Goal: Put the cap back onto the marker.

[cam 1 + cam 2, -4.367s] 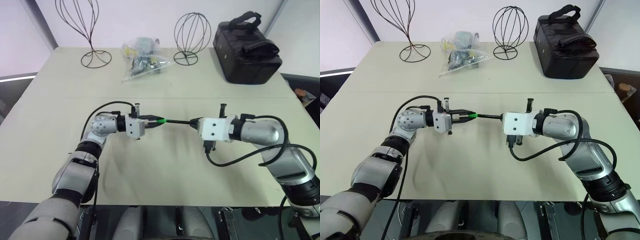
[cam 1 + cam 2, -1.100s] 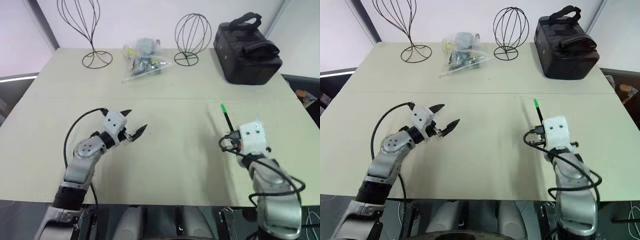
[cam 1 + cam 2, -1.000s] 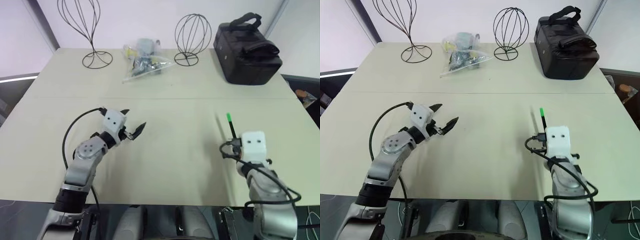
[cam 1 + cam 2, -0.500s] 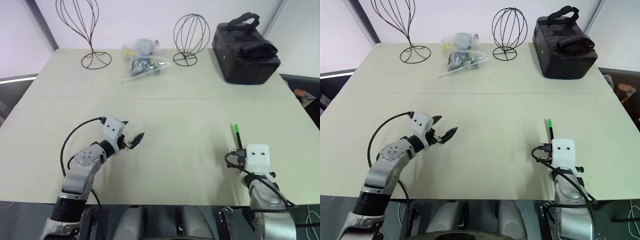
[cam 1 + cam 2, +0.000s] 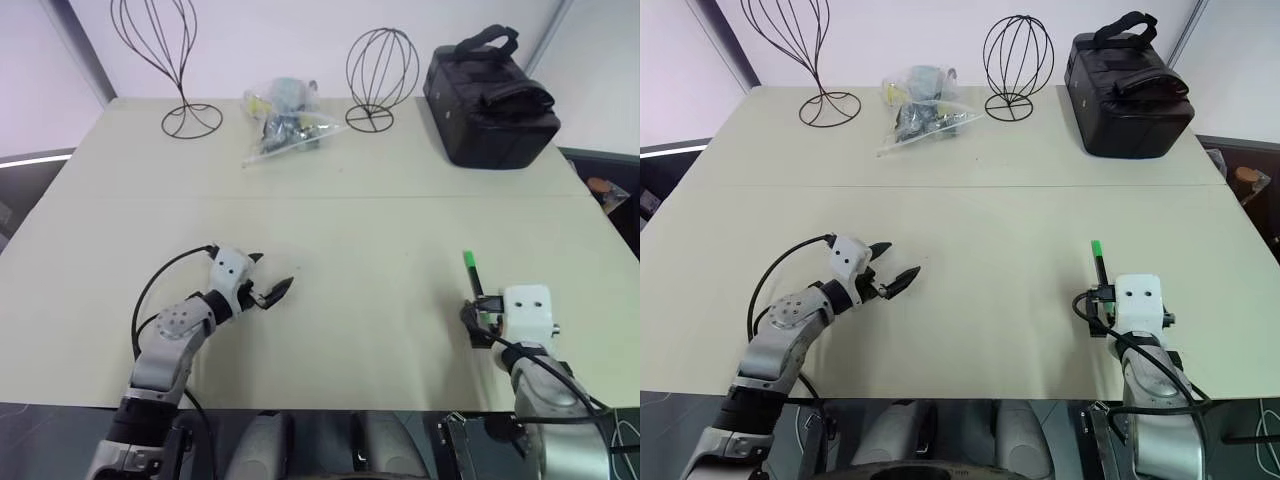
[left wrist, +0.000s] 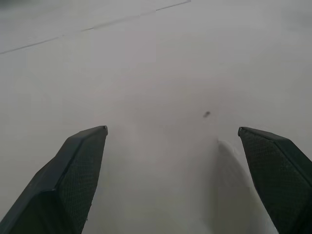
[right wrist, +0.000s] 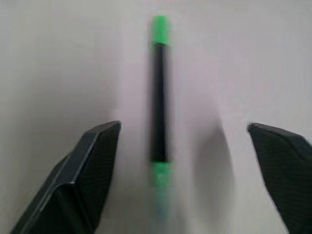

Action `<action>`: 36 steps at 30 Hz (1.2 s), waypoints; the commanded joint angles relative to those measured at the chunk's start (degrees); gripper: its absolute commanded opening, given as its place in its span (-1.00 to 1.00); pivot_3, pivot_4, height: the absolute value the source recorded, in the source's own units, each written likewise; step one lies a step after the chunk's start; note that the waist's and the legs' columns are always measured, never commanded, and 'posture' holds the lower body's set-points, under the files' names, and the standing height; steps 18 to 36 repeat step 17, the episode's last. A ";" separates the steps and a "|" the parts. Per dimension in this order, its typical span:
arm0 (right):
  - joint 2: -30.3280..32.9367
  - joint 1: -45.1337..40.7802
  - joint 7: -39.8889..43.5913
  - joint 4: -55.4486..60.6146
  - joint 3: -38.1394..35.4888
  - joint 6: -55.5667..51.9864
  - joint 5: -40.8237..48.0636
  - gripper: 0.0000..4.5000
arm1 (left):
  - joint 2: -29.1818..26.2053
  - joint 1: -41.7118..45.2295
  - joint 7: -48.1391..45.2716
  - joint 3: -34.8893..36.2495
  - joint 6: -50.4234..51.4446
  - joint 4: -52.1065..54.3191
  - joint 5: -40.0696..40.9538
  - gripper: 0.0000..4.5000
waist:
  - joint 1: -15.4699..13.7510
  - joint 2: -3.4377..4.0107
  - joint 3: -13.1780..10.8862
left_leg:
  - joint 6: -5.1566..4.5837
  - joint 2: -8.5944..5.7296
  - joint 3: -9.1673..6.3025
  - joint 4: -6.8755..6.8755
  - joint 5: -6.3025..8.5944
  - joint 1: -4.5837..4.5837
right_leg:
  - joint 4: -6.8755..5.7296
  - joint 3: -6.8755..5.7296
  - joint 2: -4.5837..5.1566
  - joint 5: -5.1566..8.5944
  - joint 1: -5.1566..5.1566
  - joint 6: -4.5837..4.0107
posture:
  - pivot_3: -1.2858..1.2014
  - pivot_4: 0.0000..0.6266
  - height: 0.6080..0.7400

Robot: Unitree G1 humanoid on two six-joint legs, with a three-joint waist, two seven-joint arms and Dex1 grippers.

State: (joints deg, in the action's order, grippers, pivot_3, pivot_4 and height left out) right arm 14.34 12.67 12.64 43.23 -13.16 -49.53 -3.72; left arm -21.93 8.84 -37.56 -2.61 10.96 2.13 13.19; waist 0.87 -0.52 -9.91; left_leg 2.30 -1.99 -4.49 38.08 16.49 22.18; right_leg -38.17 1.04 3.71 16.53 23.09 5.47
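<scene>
Plainly unmarked black-and-green marker point(image 7: 159, 97).

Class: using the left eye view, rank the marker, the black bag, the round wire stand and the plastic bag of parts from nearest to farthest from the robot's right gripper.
1. The marker, on the table just ahead of the right gripper.
2. The black bag, far right corner.
3. The round wire stand, far edge, left of the black bag.
4. The plastic bag of parts, far edge, further left.

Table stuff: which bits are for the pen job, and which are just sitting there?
For the job:
the marker, lying on the table between the open right claw fingers
its green cap, on one end

Just lying about:
black bag
two wire stands
clear plastic bag of bits
</scene>
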 commanded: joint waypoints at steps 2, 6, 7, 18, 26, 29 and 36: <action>15.12 1.63 12.13 13.96 2.34 0.03 3.13 0.92 | -2.12 0.81 -7.22 1.08 -13.37 0.86 0.93 1.00 | -0.11 0.05 -0.03 | 0.00 -0.02 0.01 0.00 0.00 0.01 | 0.03 0.00 0.02 0.00 -0.02 0.00 | 0.03 -0.52 1.00; 26.17 6.30 22.62 16.77 -0.03 5.18 9.52 0.92 | -4.58 0.88 -13.47 0.67 -22.01 -1.63 1.18 1.00 | -0.26 0.01 -0.01 | 0.00 0.05 -0.13 -0.03 0.00 -0.01 | 0.19 -0.14 -0.02 0.01 -0.17 -0.01 | 0.03 -0.52 1.00; 27.81 7.18 24.29 16.77 -1.57 6.04 10.79 0.92 | -5.01 1.55 -14.52 0.96 -23.22 -2.80 1.47 1.00 | -0.31 0.00 -0.01 | -0.01 0.04 -0.13 -0.05 0.00 -0.05 | 0.22 -0.14 -0.01 0.01 -0.22 -0.01 | 0.03 -0.52 1.00; 28.13 11.44 25.69 16.77 -9.41 7.45 18.73 0.92 | -6.46 4.86 -16.86 2.46 -21.66 -2.76 4.20 1.00 | -0.35 -0.09 -0.03 | -0.03 0.04 -0.17 0.01 0.02 -0.16 | 0.35 -0.19 0.00 0.01 -0.46 0.01 | 0.03 -0.52 1.00; 28.13 11.44 25.69 16.77 -9.41 7.45 18.73 0.92 | -6.46 4.86 -16.86 2.46 -21.66 -2.76 4.20 1.00 | -0.35 -0.09 -0.03 | -0.03 0.04 -0.17 0.01 0.02 -0.16 | 0.35 -0.19 0.00 0.01 -0.46 0.01 | 0.03 -0.52 1.00; 28.13 11.44 25.69 16.77 -9.41 7.45 18.73 0.92 | -6.46 4.86 -16.86 2.46 -21.66 -2.76 4.20 1.00 | -0.35 -0.09 -0.03 | -0.03 0.04 -0.17 0.01 0.02 -0.16 | 0.35 -0.19 0.00 0.01 -0.46 0.01 | 0.03 -0.52 1.00; 28.13 11.44 25.69 16.77 -9.41 7.45 18.73 0.92 | -6.46 4.86 -16.86 2.46 -21.66 -2.76 4.20 1.00 | -0.35 -0.09 -0.03 | -0.03 0.04 -0.17 0.01 0.02 -0.16 | 0.35 -0.19 0.00 0.01 -0.46 0.01 | 0.03 -0.52 1.00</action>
